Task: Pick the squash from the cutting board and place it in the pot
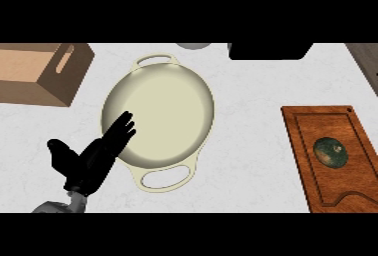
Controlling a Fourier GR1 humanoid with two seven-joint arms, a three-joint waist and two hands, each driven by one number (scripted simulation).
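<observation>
Lower left of the head view: left hand (88, 160), fingers straight and close together, holding nothing, fingertips overlapping the left rim of the pot (158, 112). Pot is cream, oval, a loop handle at each end, sitting mid-bench (251, 100). Squash (331, 152) (dark green, round) lies on the cutting board (310, 120) at the right edge, well apart from the pot and the hand. Wooden crate (40, 72) sits at upper left, near the pot's far handle. Dark block (269, 50) at the top edge, grey round object (193, 45) beside it, both cut off. Right hand doesn't show.
</observation>
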